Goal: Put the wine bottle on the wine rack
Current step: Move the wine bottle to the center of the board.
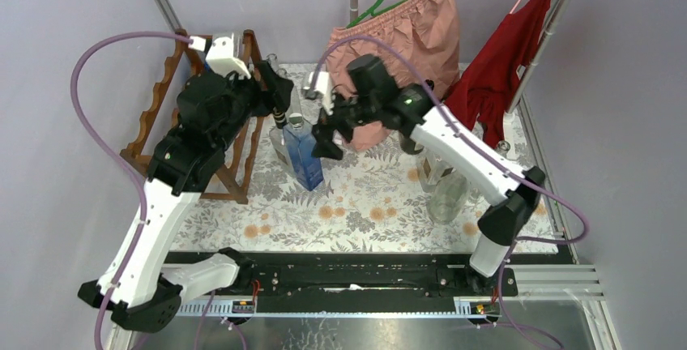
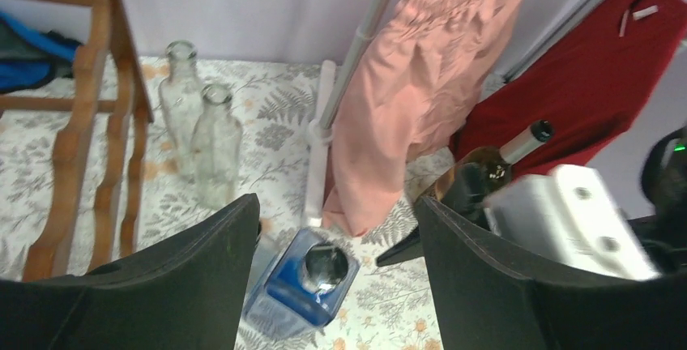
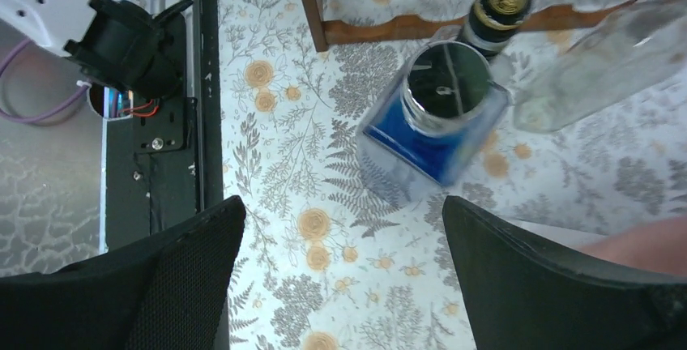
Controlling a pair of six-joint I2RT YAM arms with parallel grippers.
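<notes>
The wine bottle [image 3: 496, 8] stands upright on the surface [image 3: 308, 123] just beside the wine rack [image 2: 74, 155]. It is likely heavy, slick and breakable, so grip its body. The left hand [image 2: 336, 204] and right hand [image 3: 344, 204] gape wide, empty.

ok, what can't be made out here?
Top view: left arm covers most of the wine rack; its slots unreadable.
Right wrist: body of the dark bottle hidden behind the blue bottle.
Top view: clear bottles partly under right arm.
Left wrist: rack cut off at left edge.
</notes>
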